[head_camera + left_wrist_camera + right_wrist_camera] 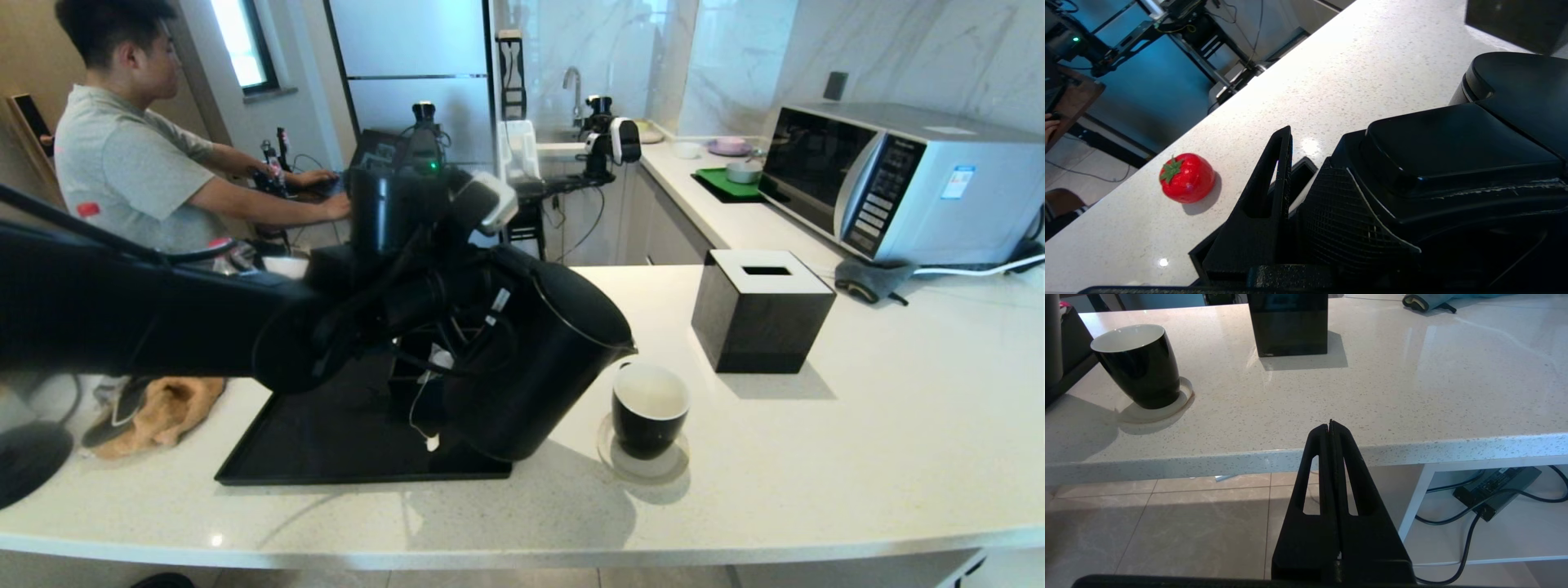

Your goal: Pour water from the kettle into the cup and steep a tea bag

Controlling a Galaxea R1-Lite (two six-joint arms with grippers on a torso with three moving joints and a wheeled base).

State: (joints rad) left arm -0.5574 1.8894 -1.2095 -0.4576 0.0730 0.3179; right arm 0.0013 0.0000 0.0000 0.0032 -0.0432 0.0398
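A: The work surface was a pale speckled counter [816, 457] in a kitchen. Where was the kettle?

B: The kettle [539, 359] was held off its tray [326, 441], tilted toward the cup [650, 408], spout just above the cup's near rim. The cup stood on a clear coaster [645, 465], in front of the tissue box [761, 310].

A: Gripper states?

B: The left gripper [1306, 179] was clamped on the kettle's handle. The right gripper [1331, 433] was held nearly level at the counter's front edge, fingers pressed together, holding nothing.

A: Handling notes?

B: The kettle looked rigid and probably heavy if filled; the handle was the sound hold, since the matte body tapers. The cup was glossy, likely slippery and breakable. No water stream was visible. A thin white string [420, 408] hung behind the kettle; the tea bag itself could not be made out.
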